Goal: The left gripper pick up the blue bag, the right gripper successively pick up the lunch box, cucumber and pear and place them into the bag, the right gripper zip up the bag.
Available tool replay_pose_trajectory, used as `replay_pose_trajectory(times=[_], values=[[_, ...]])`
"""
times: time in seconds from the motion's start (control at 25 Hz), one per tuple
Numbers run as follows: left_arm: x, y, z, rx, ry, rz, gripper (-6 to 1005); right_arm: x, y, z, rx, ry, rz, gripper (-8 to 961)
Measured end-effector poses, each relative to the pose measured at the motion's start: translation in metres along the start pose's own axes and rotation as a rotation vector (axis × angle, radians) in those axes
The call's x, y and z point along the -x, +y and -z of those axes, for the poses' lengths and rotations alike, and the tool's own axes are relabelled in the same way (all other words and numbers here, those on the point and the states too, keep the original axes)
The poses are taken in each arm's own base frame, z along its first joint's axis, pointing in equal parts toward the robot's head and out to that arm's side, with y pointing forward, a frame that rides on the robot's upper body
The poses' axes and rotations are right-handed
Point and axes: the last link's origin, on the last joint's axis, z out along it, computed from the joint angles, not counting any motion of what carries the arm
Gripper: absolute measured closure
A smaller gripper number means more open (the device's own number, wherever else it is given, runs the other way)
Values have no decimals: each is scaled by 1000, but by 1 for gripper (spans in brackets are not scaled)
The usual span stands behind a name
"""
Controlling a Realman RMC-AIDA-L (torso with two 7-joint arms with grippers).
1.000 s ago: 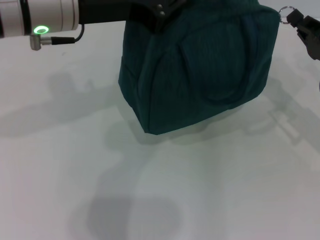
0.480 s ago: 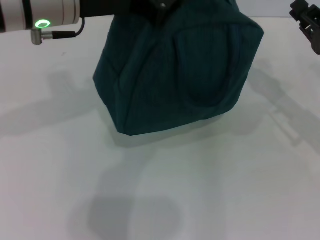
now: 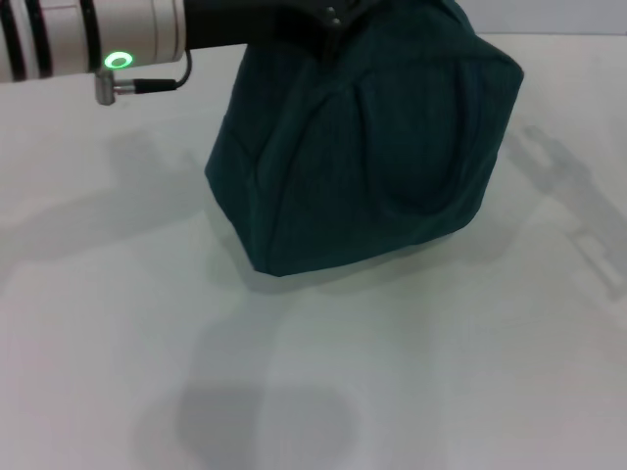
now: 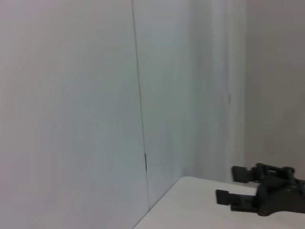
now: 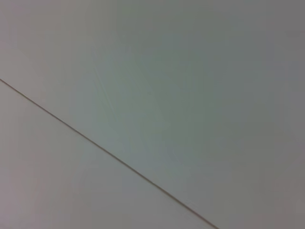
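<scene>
The blue bag (image 3: pixel 362 157) fills the upper middle of the head view. It is tilted, its lower corner close to the white table (image 3: pixel 411 372), and its top looks closed. My left gripper (image 3: pixel 331 14) is shut on the bag's top, and its silver wrist with the green ring (image 3: pixel 118 61) comes in from the upper left. My right gripper (image 4: pixel 226 185) is out of the head view. It appears far off in the left wrist view, open with nothing between its fingers. The lunch box, cucumber and pear are out of view.
The table's far edge (image 3: pixel 568 35) runs just behind the bag, with a pale wall (image 4: pixel 95 95) beyond it. Arm shadows lie on the table to the left and right of the bag. The right wrist view holds only a plain surface with one seam (image 5: pixel 109 155).
My right gripper, which was by the zipper ring at the bag's upper right, has drawn away out of the head view. The bag swung left, then back a little to the right with my left arm.
</scene>
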Motion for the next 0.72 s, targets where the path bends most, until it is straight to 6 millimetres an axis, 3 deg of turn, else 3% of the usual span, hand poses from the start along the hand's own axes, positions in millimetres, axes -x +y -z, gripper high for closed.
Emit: replay_pose_trajectory(times=[0.16, 0.36, 0.72], values=[[5, -3, -8, 0, 15, 32, 936, 6, 0, 10, 4, -19, 10, 236], [12, -5, -17, 10, 40, 62, 935, 9, -1, 18, -2, -37, 10, 67], [40, -12, -35, 8, 57, 96, 935, 10, -2, 25, -8, -45, 6, 67]])
